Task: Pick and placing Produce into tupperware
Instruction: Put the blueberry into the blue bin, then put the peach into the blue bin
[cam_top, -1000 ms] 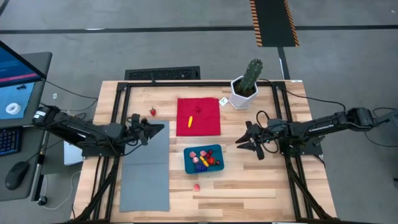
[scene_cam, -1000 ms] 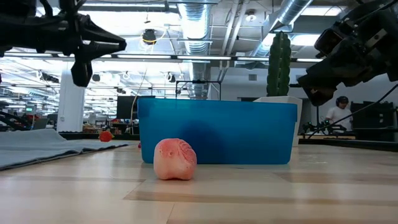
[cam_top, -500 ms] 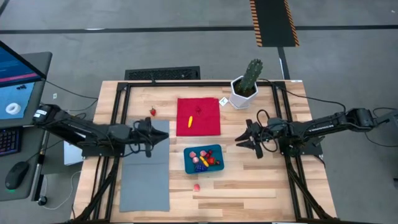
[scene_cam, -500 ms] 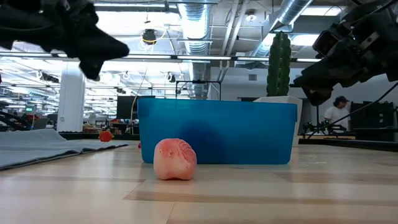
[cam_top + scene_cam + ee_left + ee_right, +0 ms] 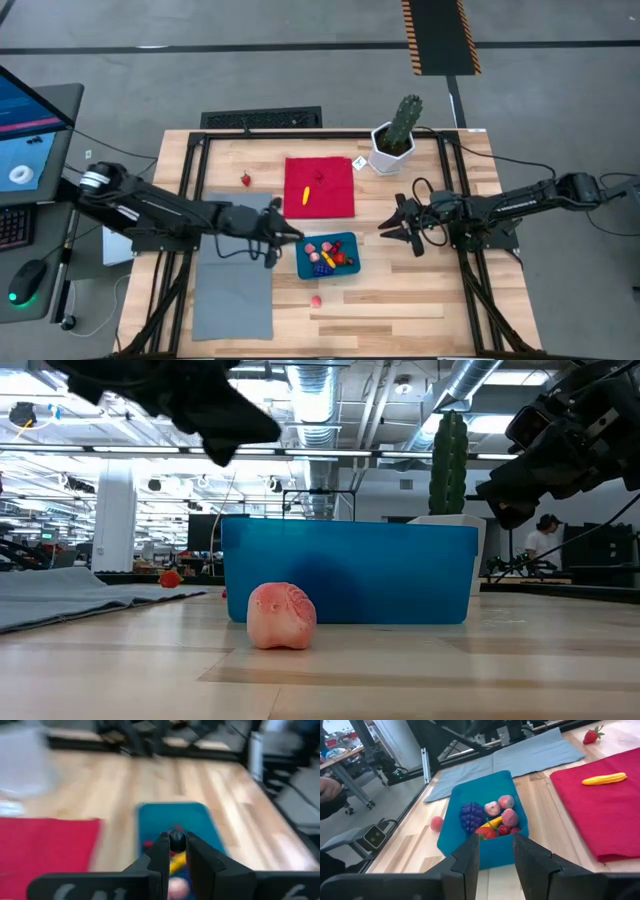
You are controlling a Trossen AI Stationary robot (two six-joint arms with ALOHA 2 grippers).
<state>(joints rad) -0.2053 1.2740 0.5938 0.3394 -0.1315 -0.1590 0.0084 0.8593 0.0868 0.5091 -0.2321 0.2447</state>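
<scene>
The teal tupperware sits mid-table with several produce pieces inside: a purple cluster, pink, red and yellow bits. My left gripper hovers at its left edge, shut on a small dark round piece. My right gripper stands open and empty to the right of the tupperware, its fingers pointing at it. A pink piece lies on the table in front of the tupperware. A strawberry lies on the wood at the far left. A yellow piece rests on the red cloth. My left gripper pinches the small dark round piece between its two fingertips, right at their free ends. The fingers come from the table's left, slanting slightly down. The piece is lifted clear of the table, just short of the tupperware's left wall.
A grey mat lies under the left arm. A cactus in a white pot stands at the far right. A dark frame rail borders the table. Bare wood lies near the front edge and right of the tupperware.
My left gripper has swung from above the grey mat's far edge toward the table's right, up to the tupperware's left wall. It has sunk a little and rolled about its own line. My right gripper has kept still.
</scene>
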